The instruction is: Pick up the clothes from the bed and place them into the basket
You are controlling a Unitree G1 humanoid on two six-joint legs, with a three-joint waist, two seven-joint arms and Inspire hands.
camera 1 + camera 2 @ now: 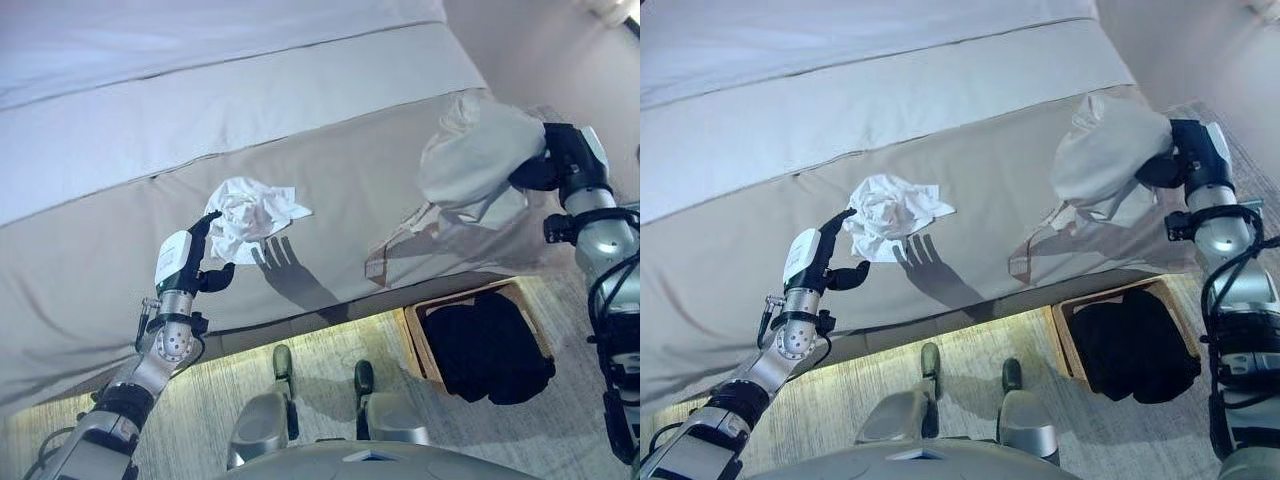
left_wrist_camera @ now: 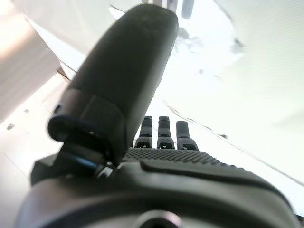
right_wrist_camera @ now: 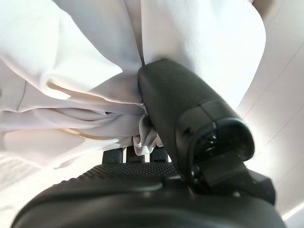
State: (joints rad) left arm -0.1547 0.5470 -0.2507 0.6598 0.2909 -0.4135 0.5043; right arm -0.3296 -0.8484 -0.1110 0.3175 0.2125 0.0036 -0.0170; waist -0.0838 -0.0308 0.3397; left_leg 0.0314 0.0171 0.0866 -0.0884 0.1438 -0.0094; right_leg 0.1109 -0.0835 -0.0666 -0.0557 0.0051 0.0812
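Note:
A crumpled white cloth (image 1: 250,215) lies on the grey bed cover (image 1: 90,240). My left hand (image 1: 195,258) is open, its fingers straight, just left of and above the edge of that cloth; its wrist view shows the hand (image 2: 166,166) with the thumb raised and the cloth (image 2: 202,40) past the fingers. My right hand (image 1: 545,165) is shut on a cream garment (image 1: 475,150) and holds it bunched above the bed's right front edge; the fingers and thumb (image 3: 166,99) pinch its folds (image 3: 95,61). The wooden basket (image 1: 412,340) stands on the floor below.
Dark clothes (image 1: 485,345) fill the basket, which sits against the bed's front edge at lower right. A loose fold of beige cloth (image 1: 400,245) hangs at the bed edge under the held garment. Striped carpet (image 1: 320,350) lies in front.

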